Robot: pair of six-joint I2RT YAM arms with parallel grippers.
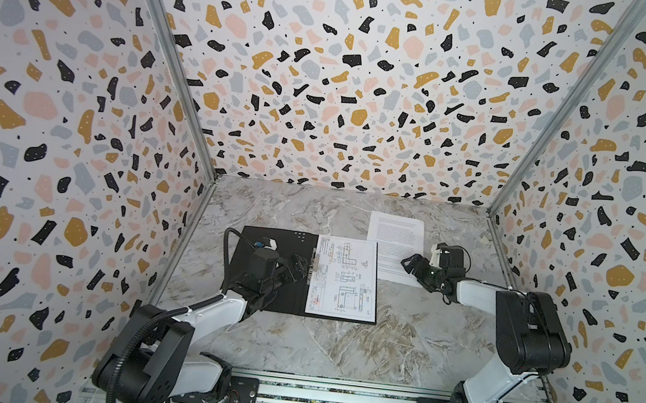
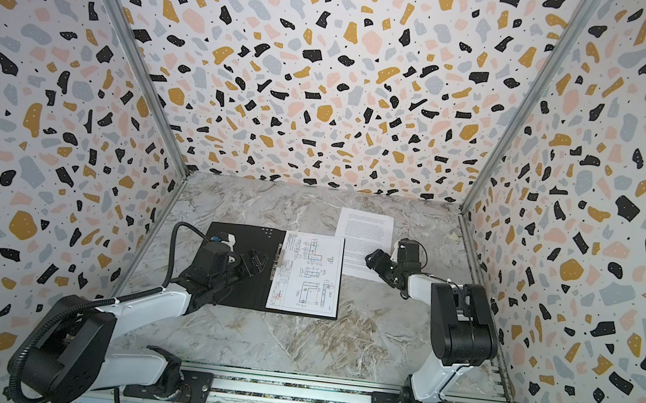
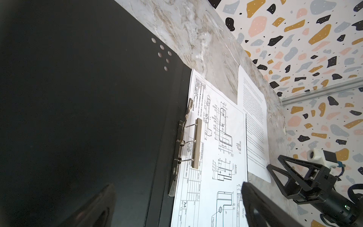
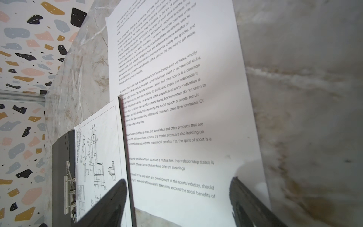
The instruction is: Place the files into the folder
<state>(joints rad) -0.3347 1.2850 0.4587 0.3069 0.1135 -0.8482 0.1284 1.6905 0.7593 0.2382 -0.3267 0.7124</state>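
Top views: folder point(image 1: 292, 299) edge over text sheet point(image 1: 395, 232); left end effector point(image 1: 300, 269), right end effector point(image 1: 412, 271) apart.

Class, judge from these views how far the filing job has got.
Done: the folder lies open, the drawing sheet on its right half. In hand: the open right gripper hangs over the text sheet, holding nothing. Left: that sheet lies on the table, not yet filed.

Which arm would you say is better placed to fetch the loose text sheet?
Right: the right gripper, jaws open, hangs over the text sheet; the left gripper is over the folder.
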